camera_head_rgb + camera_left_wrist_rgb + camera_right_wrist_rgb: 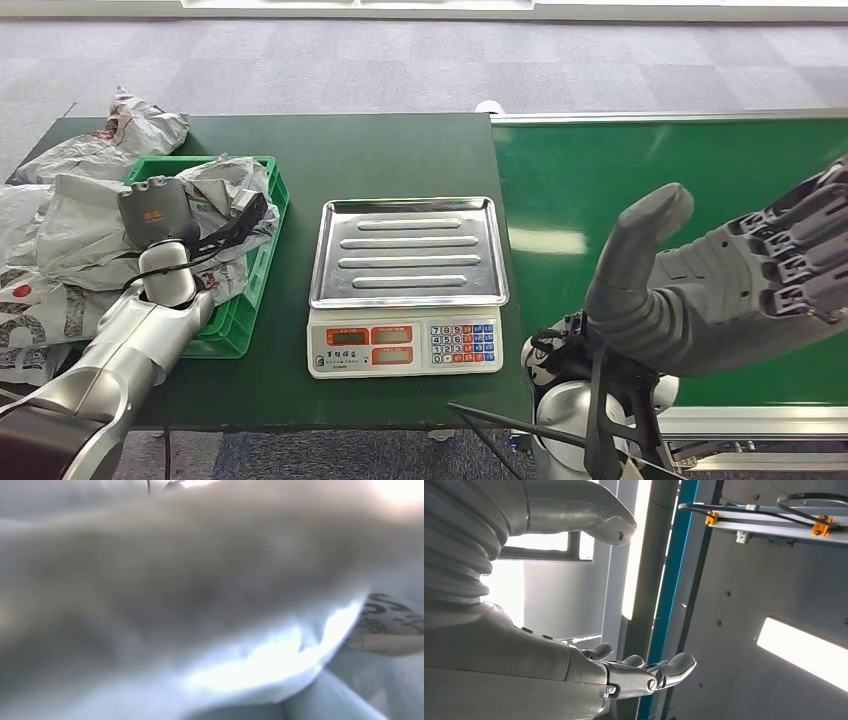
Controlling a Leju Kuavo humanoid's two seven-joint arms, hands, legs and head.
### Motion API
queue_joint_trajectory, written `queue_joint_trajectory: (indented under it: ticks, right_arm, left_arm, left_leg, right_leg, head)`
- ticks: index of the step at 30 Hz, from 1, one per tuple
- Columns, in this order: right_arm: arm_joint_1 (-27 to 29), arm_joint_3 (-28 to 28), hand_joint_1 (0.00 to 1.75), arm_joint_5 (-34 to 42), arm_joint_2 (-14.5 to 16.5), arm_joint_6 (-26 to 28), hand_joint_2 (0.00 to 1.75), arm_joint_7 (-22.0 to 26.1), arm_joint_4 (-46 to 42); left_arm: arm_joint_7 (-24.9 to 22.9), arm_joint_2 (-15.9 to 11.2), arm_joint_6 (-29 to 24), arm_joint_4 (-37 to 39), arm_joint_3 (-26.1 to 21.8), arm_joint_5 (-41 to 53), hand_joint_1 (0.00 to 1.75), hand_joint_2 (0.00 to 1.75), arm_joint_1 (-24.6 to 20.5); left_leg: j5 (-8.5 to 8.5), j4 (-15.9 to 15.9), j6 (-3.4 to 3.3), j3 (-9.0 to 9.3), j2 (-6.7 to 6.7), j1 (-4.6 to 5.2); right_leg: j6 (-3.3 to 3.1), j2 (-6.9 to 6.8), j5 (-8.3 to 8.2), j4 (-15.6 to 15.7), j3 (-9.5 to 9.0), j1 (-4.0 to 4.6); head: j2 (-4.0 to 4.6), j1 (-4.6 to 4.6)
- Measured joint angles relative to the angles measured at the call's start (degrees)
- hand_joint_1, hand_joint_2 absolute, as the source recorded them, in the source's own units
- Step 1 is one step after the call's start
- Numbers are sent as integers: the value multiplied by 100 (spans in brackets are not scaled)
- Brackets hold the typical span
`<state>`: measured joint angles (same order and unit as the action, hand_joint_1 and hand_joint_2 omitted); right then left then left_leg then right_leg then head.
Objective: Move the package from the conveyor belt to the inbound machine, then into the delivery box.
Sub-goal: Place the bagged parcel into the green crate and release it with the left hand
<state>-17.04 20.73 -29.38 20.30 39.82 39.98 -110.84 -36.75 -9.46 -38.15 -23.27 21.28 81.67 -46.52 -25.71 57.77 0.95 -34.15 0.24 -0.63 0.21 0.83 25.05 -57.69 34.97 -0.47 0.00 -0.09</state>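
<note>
My left arm (110, 350) is a brushed silver shell, tapering to a rounded silver wrist joint with a grey boxy module above it carrying a small orange-red label. A black cable loops off that wrist. My right robot hand (720, 280) is matte grey with a thick, smooth thumb and darker segmented fingers. From the right wrist camera I see its ribbed grey cover and a small screw at a finger (651, 682) hinge.

Dark green table (400, 150) carries scale (405, 290), green crate (245, 300).
</note>
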Motion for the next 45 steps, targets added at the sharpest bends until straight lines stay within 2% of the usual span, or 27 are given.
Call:
queue_joint_trajectory:
  ticks: [1,3,4,5,7,9,12,16,18,20,23,27,34,36,38,42,45]
  right_arm:
    - [3,-1,0,-4,-1,0,175,0,0]
    - [9,-1,0,-16,-3,0,175,0,0]
    - [12,-1,0,-23,-4,0,175,0,0]
    - [14,-1,0,-31,-5,0,175,0,0]
    - [20,-3,0,-40,-7,0,175,0,0]
    - [34,-7,0,-41,-11,0,175,0,0]
    - [56,-22,0,-43,-17,1,175,0,0]
    - [61,-52,0,-50,-19,2,175,0,0]
    - [64,-72,0,-60,-19,2,175,0,0]
    - [68,-91,0,-71,-19,2,175,0,0]
    - [78,-122,0,-98,-19,2,175,0,-1]
    - [92,-186,0,-128,-19,1,175,0,-4]
    - [116,-291,0,-145,-23,1,175,-1,-34]
    - [134,-323,0,-122,-27,2,175,-1,-85]
    - [156,-346,0,-18,-31,2,175,1,-124]
    - [201,-207,0,688,-70,-9,175,2,-61]
    - [390,116,0,1735,-241,-303,175,-7,112]
  left_arm:
    - [-27,-45,-57,-16,-92,-57,157,175,36]
    - [35,-133,-125,-192,-401,-183,70,175,187]
    - [161,-161,-133,-362,-628,-214,27,131,302]
    - [389,-163,-137,-584,-920,-197,0,87,436]
    - [1107,-84,-157,-1107,-1689,-69,0,0,691]
    - [2123,109,-178,-1654,-2675,-1,0,0,852]
    - [4127,547,-188,-2422,-4278,-391,0,0,861]
    - [6426,1183,-191,-3108,-5879,-1310,0,0,648]
    - [7282,1484,-191,-3320,-6397,-1997,0,0,512]
    - [7610,1718,-191,-3497,-6646,-2524,0,0,433]
    - [7681,2007,-191,-3844,-6648,-3208,0,0,430]
    - [7703,2315,-191,-4356,-6264,-4022,0,0,545]
    - [7694,2516,-146,-4746,-5676,-4587,0,0,701]
    - [7573,2513,136,-4781,-5310,-5095,0,0,810]
    - [7317,2507,690,-4924,-4776,-5655,0,0,1015]
    - [7080,2470,2049,-5531,-3448,-6792,0,175,1688]
    - [7342,2416,3223,-6114,-2531,-7667,0,175,2371]
  left_leg:
    - [-1,0,2,1,-5,0]
    - [-4,0,6,4,-17,0]
    - [-5,0,7,5,-22,0]
    - [-5,0,7,5,-24,0]
    - [-5,0,8,1,-26,0]
    - [-5,1,8,-4,-33,0]
    - [-6,1,8,-7,-44,1]
    - [-7,2,9,-8,-35,2]
    - [-6,2,9,-8,-23,2]
    - [-6,2,9,-8,-18,1]
    - [-6,2,9,-7,-16,2]
    - [-6,2,9,-7,-12,2]
    - [-6,2,9,-5,-13,2]
    - [-6,2,9,-6,-11,2]
    - [-6,2,9,-7,-9,2]
    - [-11,2,4,-10,-10,5]
    - [-18,2,-1,-12,-7,8]
  right_leg:
    - [0,4,0,0,1,0]
    - [-1,14,0,-1,5,0]
    - [-1,19,0,-1,8,0]
    - [-1,21,0,-1,12,0]
    - [-1,25,0,-1,20,0]
    - [-2,31,-1,0,27,0]
    - [-4,41,-4,0,31,-1]
    - [-4,32,-5,0,30,-1]
    - [-4,19,-4,0,24,-1]
    - [-4,13,-4,0,21,-1]
    - [-4,13,-5,0,20,-1]
    - [-4,10,-5,0,18,-2]
    - [-4,11,-5,1,20,-1]
    - [-4,10,-5,1,18,-1]
    - [-3,9,-5,1,16,-2]
    - [-1,8,-2,1,12,-5]
    - [7,7,5,1,12,-9]
  head:
    - [0,0]
    - [0,0]
    - [0,0]
    - [0,0]
    - [0,0]
    - [0,0]
    - [0,1]
    - [0,-1]
    - [0,0]
    - [0,0]
    - [0,1]
    - [0,0]
    - [0,0]
    - [0,-1]
    - [0,0]
    - [0,1]
    - [0,0]
